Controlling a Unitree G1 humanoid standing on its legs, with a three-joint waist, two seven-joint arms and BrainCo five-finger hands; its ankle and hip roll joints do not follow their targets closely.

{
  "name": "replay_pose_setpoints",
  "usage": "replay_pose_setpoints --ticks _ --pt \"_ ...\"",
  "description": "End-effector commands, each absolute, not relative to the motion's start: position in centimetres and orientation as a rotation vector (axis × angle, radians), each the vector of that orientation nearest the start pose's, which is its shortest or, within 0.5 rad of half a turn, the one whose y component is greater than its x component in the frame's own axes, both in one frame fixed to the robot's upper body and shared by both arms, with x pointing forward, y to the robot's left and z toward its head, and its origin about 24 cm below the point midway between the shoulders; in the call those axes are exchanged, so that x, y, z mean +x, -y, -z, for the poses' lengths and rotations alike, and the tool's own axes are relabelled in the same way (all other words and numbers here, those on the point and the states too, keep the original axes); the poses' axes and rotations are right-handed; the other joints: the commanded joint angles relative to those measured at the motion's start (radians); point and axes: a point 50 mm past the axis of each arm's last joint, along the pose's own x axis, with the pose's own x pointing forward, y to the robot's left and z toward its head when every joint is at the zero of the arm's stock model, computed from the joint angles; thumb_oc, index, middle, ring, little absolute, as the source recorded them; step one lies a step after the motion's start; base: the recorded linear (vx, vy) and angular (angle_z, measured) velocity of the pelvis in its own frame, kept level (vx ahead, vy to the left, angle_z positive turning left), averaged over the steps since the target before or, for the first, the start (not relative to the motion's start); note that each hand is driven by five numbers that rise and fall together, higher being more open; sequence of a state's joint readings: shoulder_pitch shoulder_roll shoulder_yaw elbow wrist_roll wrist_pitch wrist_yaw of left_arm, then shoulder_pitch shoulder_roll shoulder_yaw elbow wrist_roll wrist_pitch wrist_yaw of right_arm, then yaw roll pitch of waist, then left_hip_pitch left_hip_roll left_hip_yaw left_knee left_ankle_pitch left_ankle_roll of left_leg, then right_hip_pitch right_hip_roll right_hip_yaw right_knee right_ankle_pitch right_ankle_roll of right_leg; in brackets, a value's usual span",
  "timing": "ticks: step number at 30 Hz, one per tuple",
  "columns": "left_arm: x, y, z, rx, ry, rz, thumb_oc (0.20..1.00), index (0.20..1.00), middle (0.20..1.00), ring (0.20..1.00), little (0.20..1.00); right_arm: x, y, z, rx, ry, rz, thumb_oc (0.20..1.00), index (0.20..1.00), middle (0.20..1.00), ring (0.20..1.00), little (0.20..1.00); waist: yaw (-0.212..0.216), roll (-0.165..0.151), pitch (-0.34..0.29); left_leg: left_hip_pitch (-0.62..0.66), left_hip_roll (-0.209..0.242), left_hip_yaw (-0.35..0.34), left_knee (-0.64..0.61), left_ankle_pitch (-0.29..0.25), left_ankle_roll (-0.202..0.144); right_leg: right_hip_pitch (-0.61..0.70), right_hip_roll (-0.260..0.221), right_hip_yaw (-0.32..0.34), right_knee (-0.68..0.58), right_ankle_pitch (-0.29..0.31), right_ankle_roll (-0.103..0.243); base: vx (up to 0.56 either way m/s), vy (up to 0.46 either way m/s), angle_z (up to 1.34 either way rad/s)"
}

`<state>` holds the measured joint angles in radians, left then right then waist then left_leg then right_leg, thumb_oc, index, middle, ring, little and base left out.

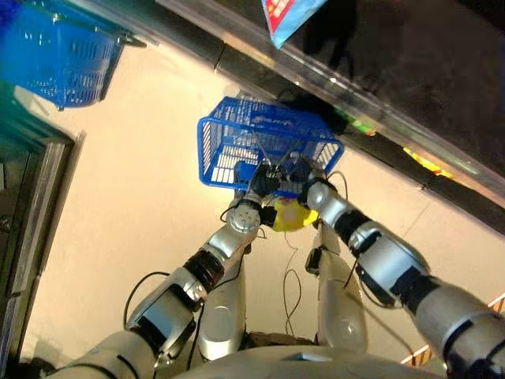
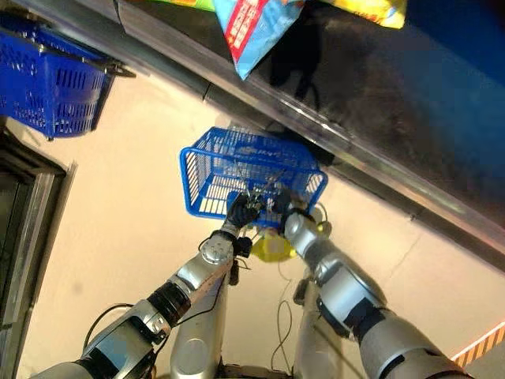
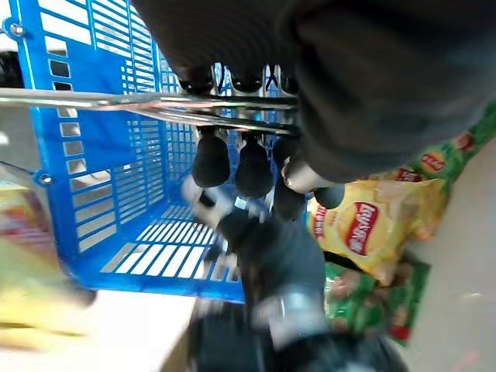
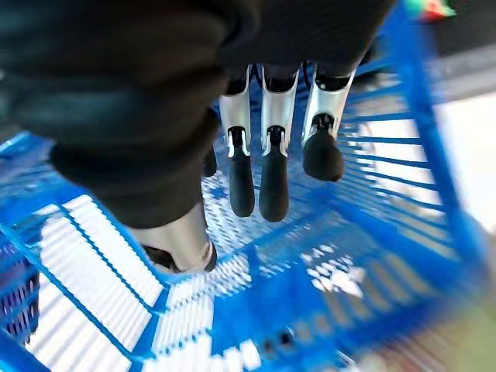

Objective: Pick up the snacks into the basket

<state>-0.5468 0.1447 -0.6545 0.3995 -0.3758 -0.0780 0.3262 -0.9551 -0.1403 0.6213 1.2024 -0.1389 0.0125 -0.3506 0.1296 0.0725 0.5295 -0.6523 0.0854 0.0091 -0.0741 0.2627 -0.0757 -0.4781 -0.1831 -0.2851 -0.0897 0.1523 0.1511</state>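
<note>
Left hand [image 3: 256, 167] fingers curled round the blue basket [image 1: 225, 142] wire handle [image 3: 116, 101]. Right hand [image 4: 267, 167] fingers relaxed inside it, empty. Chip bags [image 3: 380, 229] just past the left fingers: light, crinkly, crushable; pinch a top seam.

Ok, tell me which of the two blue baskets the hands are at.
The blue basket on the floor below the shelf edge. The left hand grips its wire handle, the right hand hangs over it. The other basket sits apart, far left.

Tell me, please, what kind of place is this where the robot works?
Probably a shop or a mock-up of one. A blue shopping basket sits on the floor by a dark shelf holding a snack bag, a second blue basket is nearby, and chip bags lie on the floor.
</note>
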Motion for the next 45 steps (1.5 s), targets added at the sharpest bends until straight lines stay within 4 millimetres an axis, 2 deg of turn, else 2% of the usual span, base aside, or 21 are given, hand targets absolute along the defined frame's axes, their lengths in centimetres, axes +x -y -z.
replay_pose_setpoints --ticks 1,2,6,16,28,32,33,34,35,36,37,38,39,43,44,45 --pt "28.6 2.5 -13.1 -0.097 0.301 0.581 0.200 0.200 0.200 0.200 0.200 38.9 9.5 -7.0 -0.945 -0.061 -0.033 0.391 0.391 0.391 0.391 0.391 0.017 0.090 -0.009 -0.008 -0.057 0.045 -0.013 -0.043 -0.026 -0.141 -0.025 0.037 0.057 0.069 0.019 0.01 0.036 0.08" --pt "28.5 2.6 -13.7 -0.113 0.317 0.590 0.200 0.200 0.200 0.200 0.200 38.9 10.0 -6.8 -0.960 -0.081 -0.022 1.000 1.000 1.000 1.000 1.000 0.024 0.101 -0.009 -0.020 -0.062 0.047 -0.013 -0.044 -0.026 -0.152 -0.028 0.036 0.053 0.075 0.021 0.01 0.018 0.09" --pt "28.8 2.5 -14.3 -0.131 0.330 0.560 0.200 0.200 0.200 0.200 0.200 38.7 10.1 -6.1 -1.029 -0.115 -0.040 1.000 1.000 1.000 1.000 1.000 0.024 0.108 -0.009 -0.030 -0.067 0.046 -0.013 -0.042 -0.029 -0.157 -0.030 0.033 0.044 0.082 0.024 0.02 0.012 0.08" --pt "30.6 0.7 -13.4 -0.118 0.280 0.425 0.200 0.200 0.200 0.200 0.200 36.9 11.8 -2.6 -0.869 -0.259 0.009 1.000 1.000 1.000 1.000 1.000 0.000 0.088 -0.009 0.005 -0.067 0.055 -0.013 -0.056 -0.029 -0.120 -0.029 0.036 0.033 0.076 0.026 0.00 0.002 0.01" --pt "31.4 -0.8 -11.8 -0.095 0.216 0.337 0.200 0.200 0.200 0.200 0.200 36.1 12.6 -1.4 -0.779 -0.302 0.051 1.000 1.000 1.000 1.000 1.000 -0.023 0.072 -0.009 0.041 -0.059 0.055 -0.013 -0.058 -0.030 -0.094 -0.025 0.040 0.038 0.071 0.022 0.00 0.000 0.00" --pt "32.6 -3.4 -9.4 -0.027 0.140 0.209 0.200 0.200 0.200 0.200 0.200 35.2 12.3 -0.5 -0.682 -0.293 0.035 1.000 1.000 1.000 1.000 1.000 -0.045 0.043 -0.009 0.083 -0.053 0.061 -0.013 -0.061 -0.029 -0.059 -0.019 0.041 0.043 0.067 0.020 0.00 0.001 0.01" --pt "32.5 -3.4 -9.4 -0.027 0.140 0.209 0.200 0.200 0.200 0.200 0.200 35.2 12.3 -0.5 -0.683 -0.293 0.034 1.000 1.000 1.000 1.000 1.000 -0.045 0.043 -0.009 0.084 -0.054 0.061 -0.013 -0.061 -0.029 -0.059 -0.019 0.041 0.042 0.067 0.020 0.00 0.000 0.00" --pt "33.0 -5.0 -7.9 0.008 0.084 0.134 0.200 0.200 0.200 0.200 0.200 34.4 12.7 0.3 -0.624 -0.303 0.044 1.000 1.000 1.000 1.000 1.000 -0.059 0.025 -0.009 0.106 -0.052 0.064 -0.013 -0.064 -0.027 -0.039 -0.017 0.043 0.046 0.063 0.019 0.00 0.000 0.00" --pt "33.0 -5.0 -7.9 0.008 0.083 0.134 0.200 0.200 0.200 0.200 0.200 34.4 12.7 0.4 -0.624 -0.304 0.043 1.000 1.000 1.000 1.000 1.000 -0.059 0.025 -0.009 0.107 -0.052 0.064 -0.013 -0.064 -0.027 -0.038 -0.017 0.043 0.046 0.063 0.019 0.00 0.000 0.00" --pt "33.4 -7.1 -6.2 0.030 0.015 0.045 0.200 0.200 0.200 0.200 0.200 33.3 13.1 1.5 -0.552 -0.332 0.040 1.000 1.000 1.000 1.000 1.000 -0.073 0.006 -0.009 0.138 -0.051 0.066 -0.013 -0.069 -0.023 -0.014 -0.015 0.047 0.052 0.057 0.018 0.00 0.000 0.00" --pt "33.5 -8.1 -5.6 0.046 -0.006 0.015 0.200 0.200 0.200 0.200 0.200 32.8 13.5 2.1 -0.543 -0.347 0.037 1.000 1.000 1.000 1.000 1.000 -0.077 -0.002 -0.009 0.153 -0.050 0.067 -0.013 -0.071 -0.021 -0.002 -0.015 0.046 0.056 0.054 0.018 0.00 0.000 0.00" --pt "33.5 -8.1 -5.6 0.046 -0.007 0.015 0.200 0.200 0.200 0.200 0.200 32.8 13.5 2.1 -0.543 -0.347 0.037 1.000 1.000 1.000 1.000 1.000 -0.078 -0.002 -0.009 0.154 -0.050 0.067 -0.013 -0.071 -0.021 -0.001 -0.015 0.046 0.056 0.054 0.018 0.00 0.000 0.00" --pt "33.5 -10.0 -4.5 0.095 -0.046 -0.051 0.200 0.200 0.200 0.200 0.200 31.8 14.3 3.0 -0.548 -0.368 0.025 1.000 1.000 1.000 1.000 1.000 -0.090 -0.020 -0.009 0.190 -0.049 0.071 -0.013 -0.077 -0.016 0.030 -0.013 0.049 0.063 0.047 0.017 0.00 0.000 0.00" --pt "33.0 -13.8 -1.8 0.177 -0.156 -0.173 0.200 0.200 0.200 0.200 0.200 30.3 16.1 4.0 -0.533 -0.381 0.048 1.000 1.000 1.000 1.000 1.000 -0.110 -0.053 -0.009 0.276 -0.049 0.073 -0.013 -0.089 -0.007 0.111 -0.012 0.053 0.075 0.030 0.013 0.02 -0.002 0.00" --pt "33.1 -13.8 -1.9 0.177 -0.155 -0.173 0.200 0.200 0.200 0.200 0.200 30.3 16.1 3.9 -0.533 -0.379 0.048 1.000 1.000 1.000 1.000 1.000 -0.111 -0.053 -0.009 0.272 -0.050 0.073 -0.013 -0.086 -0.007 0.108 -0.012 0.053 0.074 0.032 0.013 0.04 -0.006 -0.06" --pt "32.5 -15.4 -0.4 0.208 -0.223 -0.227 0.200 0.200 0.200 0.200 0.200 29.8 16.4 3.9 -0.521 -0.360 0.049 1.000 1.000 1.000 1.000 1.000 -0.116 -0.069 -0.009 0.321 -0.051 0.077 -0.013 -0.096 -0.003 0.152 -0.008 0.053 0.079 0.021 0.012 0.02 -0.004 -0.07"
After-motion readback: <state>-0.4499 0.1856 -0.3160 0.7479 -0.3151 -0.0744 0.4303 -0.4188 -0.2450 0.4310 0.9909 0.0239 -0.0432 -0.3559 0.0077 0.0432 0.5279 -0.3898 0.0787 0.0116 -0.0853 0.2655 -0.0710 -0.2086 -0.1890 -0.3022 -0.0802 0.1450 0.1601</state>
